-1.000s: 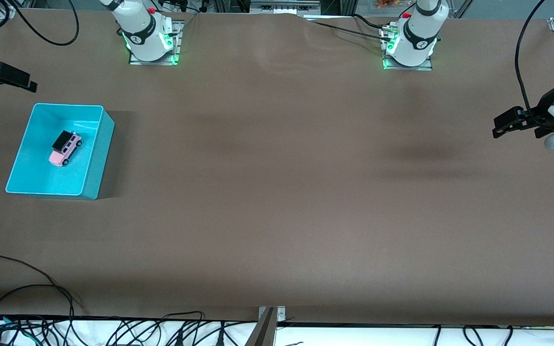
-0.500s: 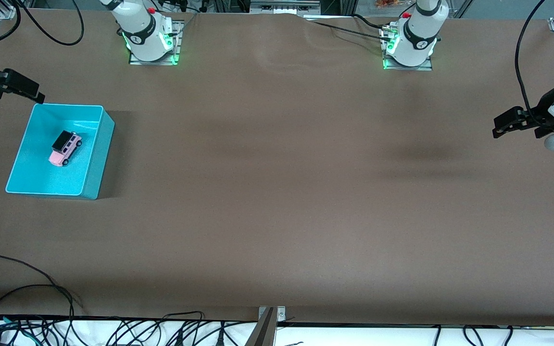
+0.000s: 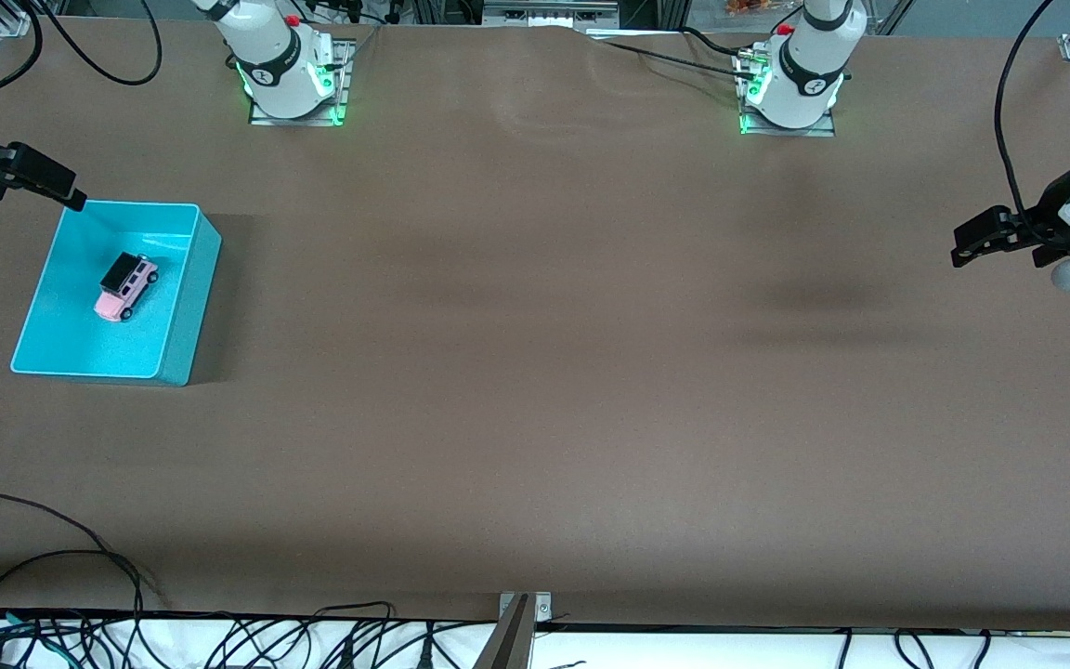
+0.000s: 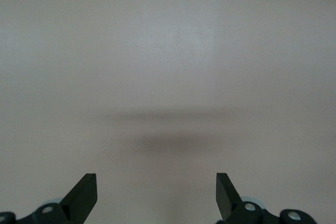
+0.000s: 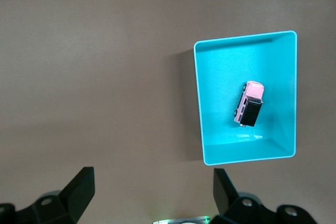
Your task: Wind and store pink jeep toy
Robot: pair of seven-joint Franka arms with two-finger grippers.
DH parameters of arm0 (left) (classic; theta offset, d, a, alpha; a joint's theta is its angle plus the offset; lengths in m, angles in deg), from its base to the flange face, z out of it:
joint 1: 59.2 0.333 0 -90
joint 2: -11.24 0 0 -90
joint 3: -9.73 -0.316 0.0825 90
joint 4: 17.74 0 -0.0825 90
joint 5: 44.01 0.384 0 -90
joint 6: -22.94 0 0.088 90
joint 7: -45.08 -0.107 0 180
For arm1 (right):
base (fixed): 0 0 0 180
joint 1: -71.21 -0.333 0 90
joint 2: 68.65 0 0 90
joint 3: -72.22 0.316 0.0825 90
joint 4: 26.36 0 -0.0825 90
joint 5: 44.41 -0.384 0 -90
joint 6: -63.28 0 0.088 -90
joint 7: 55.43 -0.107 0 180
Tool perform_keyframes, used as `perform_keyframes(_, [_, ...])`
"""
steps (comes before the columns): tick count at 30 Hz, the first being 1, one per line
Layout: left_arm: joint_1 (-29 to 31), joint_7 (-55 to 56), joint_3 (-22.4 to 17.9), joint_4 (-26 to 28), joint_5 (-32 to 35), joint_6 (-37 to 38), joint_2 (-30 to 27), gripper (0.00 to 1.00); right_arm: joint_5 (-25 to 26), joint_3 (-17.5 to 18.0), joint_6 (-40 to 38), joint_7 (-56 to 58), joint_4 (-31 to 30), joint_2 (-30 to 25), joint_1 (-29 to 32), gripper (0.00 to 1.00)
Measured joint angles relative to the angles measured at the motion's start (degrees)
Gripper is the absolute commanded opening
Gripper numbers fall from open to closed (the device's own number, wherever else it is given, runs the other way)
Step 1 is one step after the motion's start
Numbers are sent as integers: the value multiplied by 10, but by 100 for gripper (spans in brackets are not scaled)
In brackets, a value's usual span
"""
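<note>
The pink jeep toy with its black roof lies inside the teal bin at the right arm's end of the table; it also shows in the right wrist view inside the bin. My right gripper is open and empty, up in the air by the bin's corner nearest the arm bases; its fingers are wide apart. My left gripper is open and empty over bare table at the left arm's end, its fingers wide apart.
The brown table mat spreads between the two arms. Both arm bases stand along the table edge farthest from the front camera. Loose cables lie along the edge nearest the front camera.
My right gripper has moved only slightly, staying by the bin's corner. The jeep, the bin and the left arm have not moved.
</note>
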Motion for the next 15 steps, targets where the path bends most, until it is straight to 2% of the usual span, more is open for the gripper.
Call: perform_keyframes(15, [0, 0, 0, 0, 0, 0, 0, 100, 0, -15, -22, 22, 0, -5, -3, 100])
